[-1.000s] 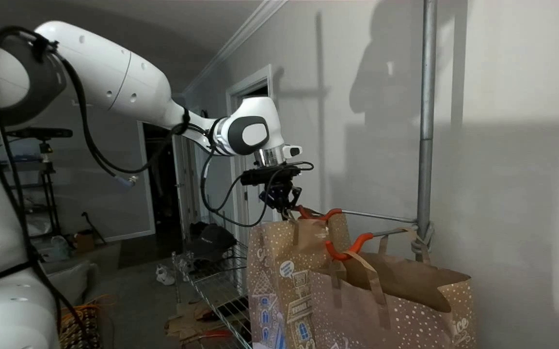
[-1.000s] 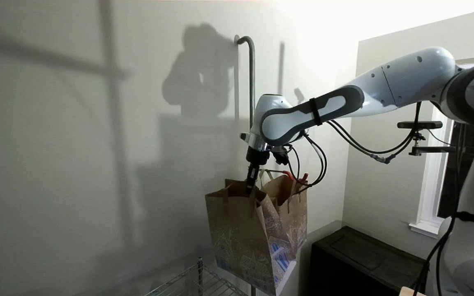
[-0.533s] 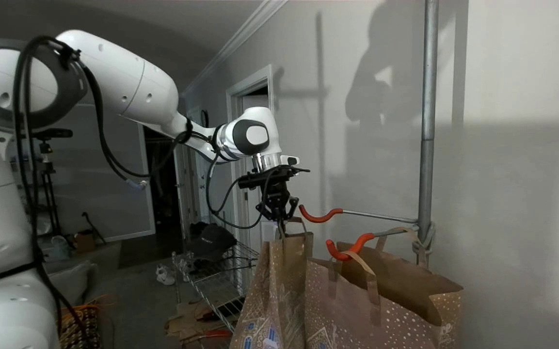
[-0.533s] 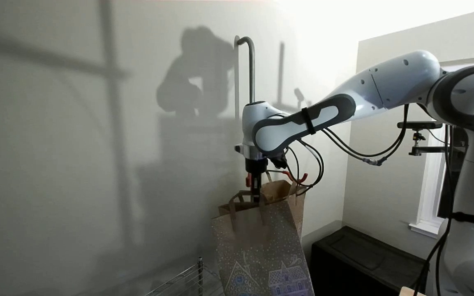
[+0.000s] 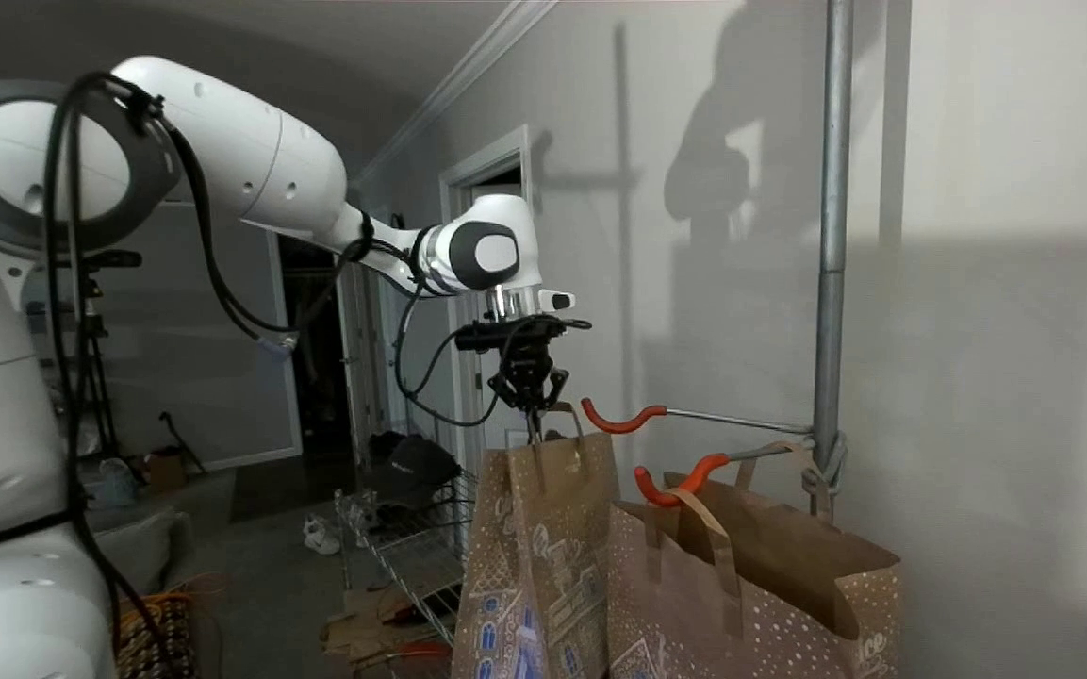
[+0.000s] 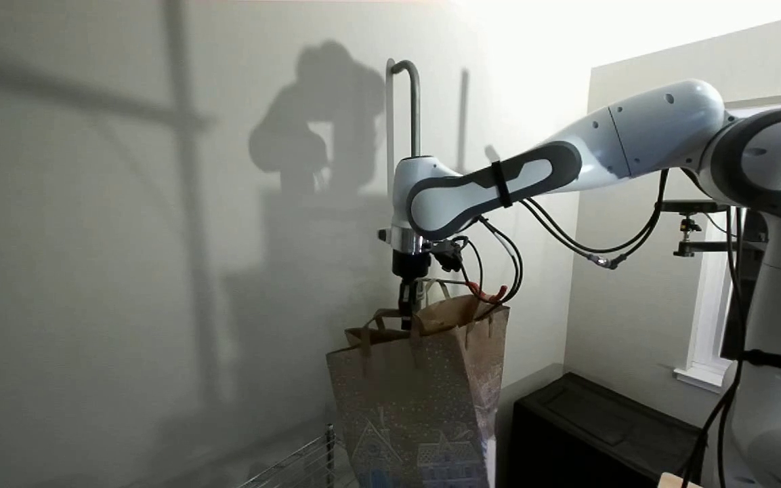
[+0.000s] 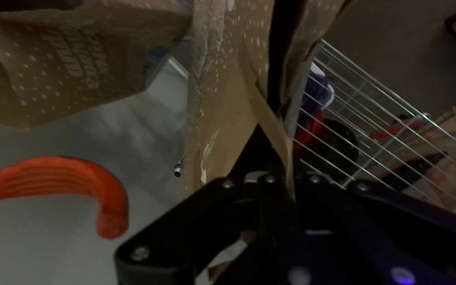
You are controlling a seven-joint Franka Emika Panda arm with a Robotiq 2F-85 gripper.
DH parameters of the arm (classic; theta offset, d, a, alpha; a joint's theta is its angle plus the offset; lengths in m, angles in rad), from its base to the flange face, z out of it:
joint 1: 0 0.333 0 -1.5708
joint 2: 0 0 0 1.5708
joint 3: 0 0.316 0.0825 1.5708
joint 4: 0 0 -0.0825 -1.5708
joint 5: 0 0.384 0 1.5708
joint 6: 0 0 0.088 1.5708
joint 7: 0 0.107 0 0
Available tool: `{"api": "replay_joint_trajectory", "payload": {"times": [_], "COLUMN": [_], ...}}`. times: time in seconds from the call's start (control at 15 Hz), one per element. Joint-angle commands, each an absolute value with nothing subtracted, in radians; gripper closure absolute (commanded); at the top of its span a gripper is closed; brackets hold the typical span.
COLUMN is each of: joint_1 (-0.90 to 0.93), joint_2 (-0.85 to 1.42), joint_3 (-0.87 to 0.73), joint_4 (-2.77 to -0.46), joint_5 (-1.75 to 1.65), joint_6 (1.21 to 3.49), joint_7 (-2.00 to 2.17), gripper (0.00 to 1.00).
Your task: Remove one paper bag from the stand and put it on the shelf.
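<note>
The paper bag (image 5: 567,538) is brown with a pale bluish-white house print and hangs slightly tilted below my gripper (image 5: 534,429). The bag (image 6: 397,400) and gripper (image 6: 406,322) also show in an exterior view. In the wrist view my gripper (image 7: 290,184) is shut on a brown handle strap of the bag (image 7: 220,118); the fingertips' grip is dark. The stand appears as a grey pole (image 5: 831,236) with two orange-tipped hooks. Its far hook (image 5: 623,424) carries no bag and stands apart from the held bag. The shelf is a low silver wire rack (image 5: 402,580), partly hidden behind the bag.
A second brown bag (image 5: 741,604) hangs on the near orange hook (image 5: 684,481), close beside the held bag. Dark items (image 5: 416,467) lie on the wire rack. A black storage box (image 6: 600,420) stands below the arm. The wall is close behind the pole.
The bag has come off the far hook, turned and swung. In both exterior views my gripper has moved left, away from the hook, dipping first and then rising a little.
</note>
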State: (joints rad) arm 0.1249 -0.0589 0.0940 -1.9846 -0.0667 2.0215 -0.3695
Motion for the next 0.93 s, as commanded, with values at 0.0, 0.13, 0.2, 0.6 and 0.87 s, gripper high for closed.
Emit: {"api": "replay_joint_trajectory", "payload": {"times": [0.0,0.13,0.2,0.6,0.87], "joint_1": [0.132,0.140,0.144,0.172,0.181], "joint_2": [-0.077,-0.064,-0.058,0.055,0.135], "joint_3": [0.110,0.122,0.128,0.168,0.168], "joint_4": [-1.952,-1.923,-1.909,-1.758,-1.688], "joint_5": [0.046,0.083,0.095,0.115,0.091], "joint_6": [1.998,2.003,2.007,2.029,2.099], "joint_7": [-0.226,-0.139,-0.100,0.175,0.249], "gripper": [0.97,0.97,0.97,0.97,0.96]}}
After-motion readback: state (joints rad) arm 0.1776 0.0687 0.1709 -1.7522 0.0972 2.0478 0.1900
